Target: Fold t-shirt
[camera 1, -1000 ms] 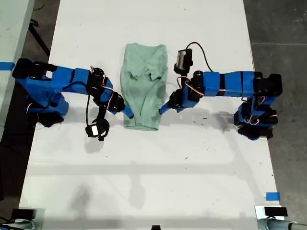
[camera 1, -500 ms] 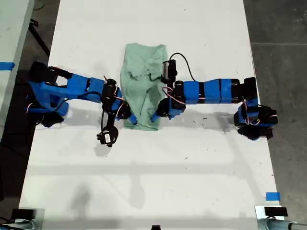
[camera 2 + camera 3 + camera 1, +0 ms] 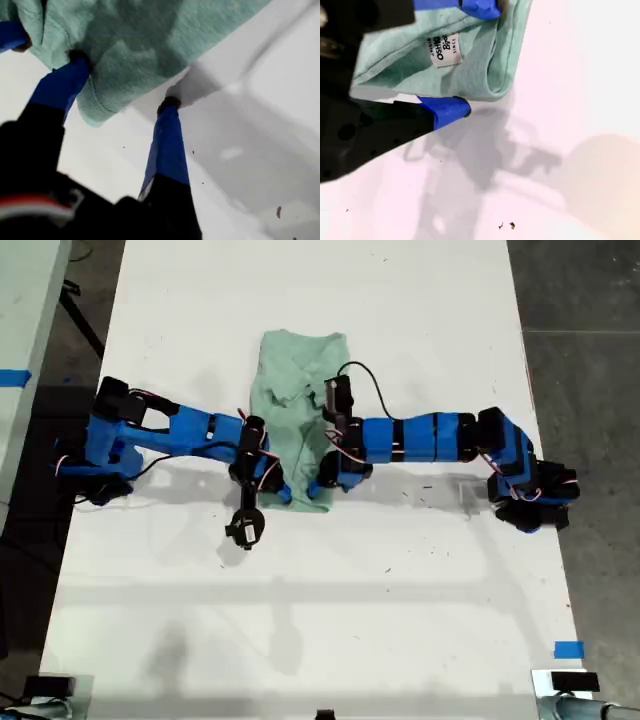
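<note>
Lying lengthwise on the white tabletop, the t-shirt is folded into a narrow pale mint-green strip with rumpled cloth near its middle. Two blue arms meet at the shirt's end nearest the exterior view's lower edge: one arm reaches that end from the exterior view's left, the other arm from the exterior view's right. I cannot tell from the wrist views which of them is which.

My first gripper has its jaws apart around a stitched corner of the shirt. One jaw tip presses into the cloth, the other rests on the tabletop just beside the shirt's edge. The cloth is not pinched.

My second gripper also has its jaws spread. One jaw sits over the shirt, the other on the tabletop against the folded edge, with the cloth between them. A small white printed label shows on the shirt there.
</note>
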Controlling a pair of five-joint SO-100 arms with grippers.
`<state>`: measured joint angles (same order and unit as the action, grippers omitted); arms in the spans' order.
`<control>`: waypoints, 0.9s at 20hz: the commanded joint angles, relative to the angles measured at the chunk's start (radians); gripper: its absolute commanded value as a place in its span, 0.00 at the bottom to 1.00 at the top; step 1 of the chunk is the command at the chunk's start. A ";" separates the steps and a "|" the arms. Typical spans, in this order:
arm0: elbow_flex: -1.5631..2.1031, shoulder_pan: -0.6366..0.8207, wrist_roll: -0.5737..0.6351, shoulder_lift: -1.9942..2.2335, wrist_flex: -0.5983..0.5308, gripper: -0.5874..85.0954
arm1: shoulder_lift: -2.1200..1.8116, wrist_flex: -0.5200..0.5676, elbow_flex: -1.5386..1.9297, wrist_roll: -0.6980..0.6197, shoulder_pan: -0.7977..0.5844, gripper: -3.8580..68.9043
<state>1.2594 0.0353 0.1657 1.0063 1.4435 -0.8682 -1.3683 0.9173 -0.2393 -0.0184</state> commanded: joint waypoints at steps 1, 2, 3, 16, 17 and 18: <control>-0.049 0.037 -0.008 -0.012 0.012 0.36 | 0.011 -0.011 -0.077 -0.018 -0.018 0.48; -0.058 0.041 -0.008 -0.035 0.012 0.34 | 0.031 -0.017 -0.086 -0.018 -0.020 0.45; -0.067 0.048 -0.011 -0.063 0.014 0.32 | 0.051 -0.023 -0.100 -0.014 -0.020 0.40; -0.095 -0.037 -0.055 0.018 0.021 0.01 | -0.011 -0.084 -0.137 0.049 0.041 0.04; -0.097 -0.077 -0.057 0.052 0.012 0.01 | -0.038 -0.097 -0.137 0.069 0.071 0.04; -0.100 -0.121 -0.066 0.086 0.008 0.01 | -0.069 -0.109 -0.137 0.097 0.109 0.04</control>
<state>1.1750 -0.0031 0.1150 0.9910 1.4465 -0.8268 -1.4174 0.7992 -0.1841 0.0199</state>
